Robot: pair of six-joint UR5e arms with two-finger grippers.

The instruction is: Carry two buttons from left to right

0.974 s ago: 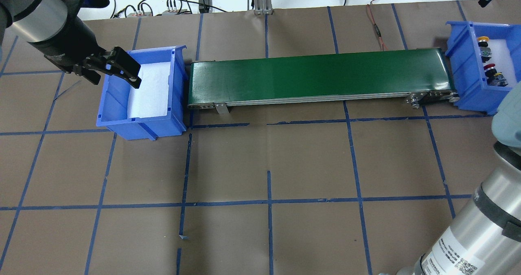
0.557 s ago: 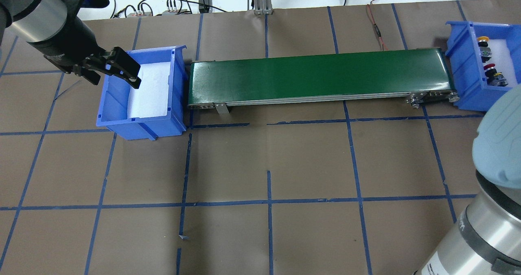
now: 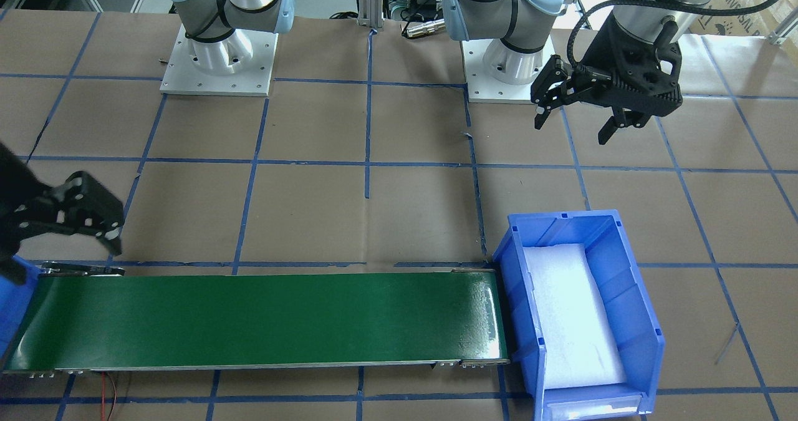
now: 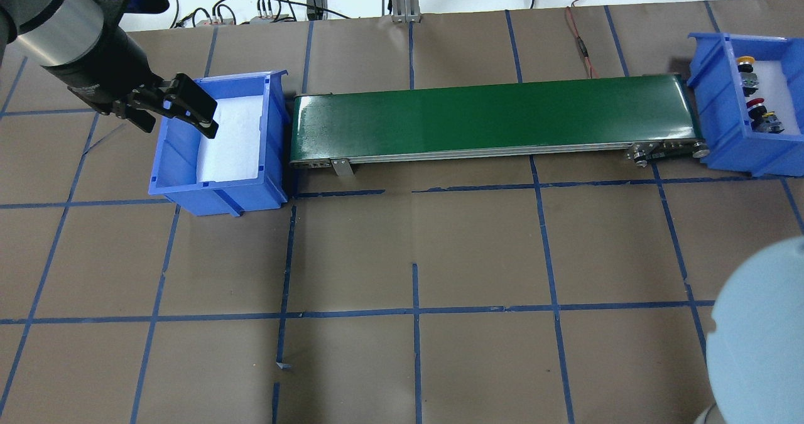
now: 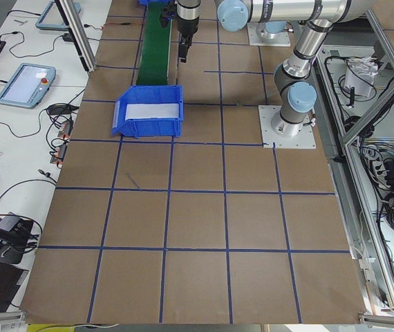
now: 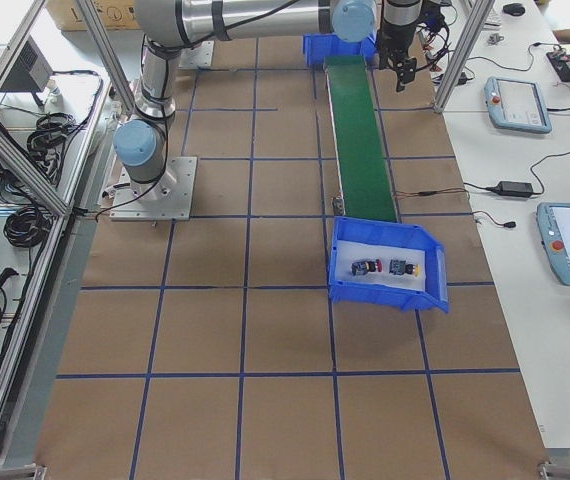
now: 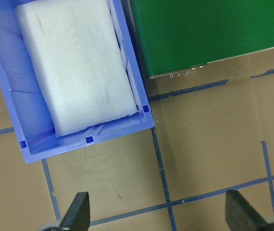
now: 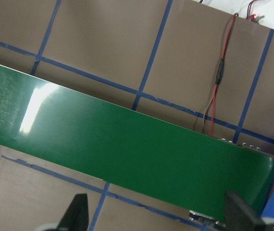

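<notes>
The red-capped button (image 4: 757, 106) and the yellow-capped button (image 4: 745, 65) lie in the right blue bin (image 4: 716, 110). Both also show in the exterior right view, red (image 6: 365, 267) and yellow (image 6: 402, 267). My left gripper (image 4: 176, 122) is open and empty, high over the left blue bin (image 4: 217, 188); in the front-facing view it (image 3: 572, 129) hangs behind that bin (image 3: 629, 284). My right gripper (image 3: 62, 256) is open and empty above the belt's right end. Its wrist view (image 8: 156, 216) shows the belt below.
A green conveyor belt (image 4: 490, 116) runs between the two bins. The left bin holds only a white foam pad (image 7: 74, 62). My right arm's elbow (image 4: 760, 330) fills the overhead view's lower right corner. Cables (image 4: 581, 41) lie behind the belt.
The right arm's elbow has swung down and back in the overhead view, and the right gripper has left that view's top right corner. The left gripper has stayed put.
</notes>
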